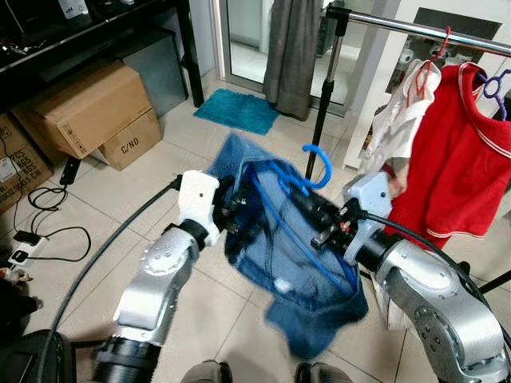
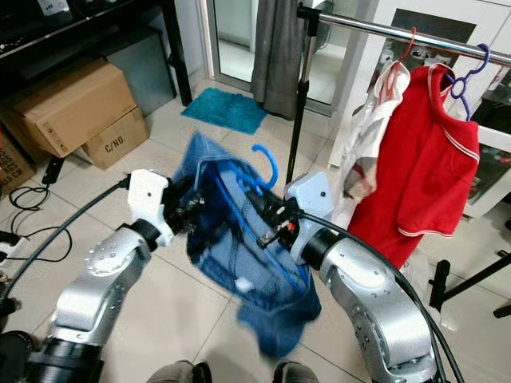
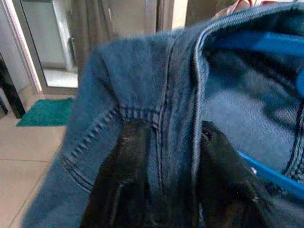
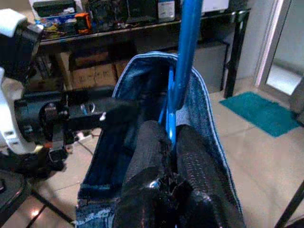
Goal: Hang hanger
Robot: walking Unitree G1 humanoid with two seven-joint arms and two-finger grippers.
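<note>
Both silver arms are raised in front of the robot, bent at the elbow and turned inward toward each other, with a blue denim garment held up between them above the tiled floor. The left gripper is seen closed on a seamed edge of the denim, one black finger pressed on each side of the fold. The right gripper is clamped tight on the blue hanger, its two fingers pinched together around the thin blue bar just below the neck.

The hanger is threaded inside the garment, its hook standing free above the waistband and curling toward the clothes rail. It is held well short of the rail, lower than the bar and beside the black upright post. On the rail, a red shirt is hung on a purple hanger, with a white garment next to it.

Much of the hanger's frame is covered by denim, so only parts of its blue bars can be made out. The right gripper's fingertips are seen in front of the cloth in the head views. The lower hem of the garment is cut off from the wrist views. Cardboard boxes and a teal mat are seen beyond.
</note>
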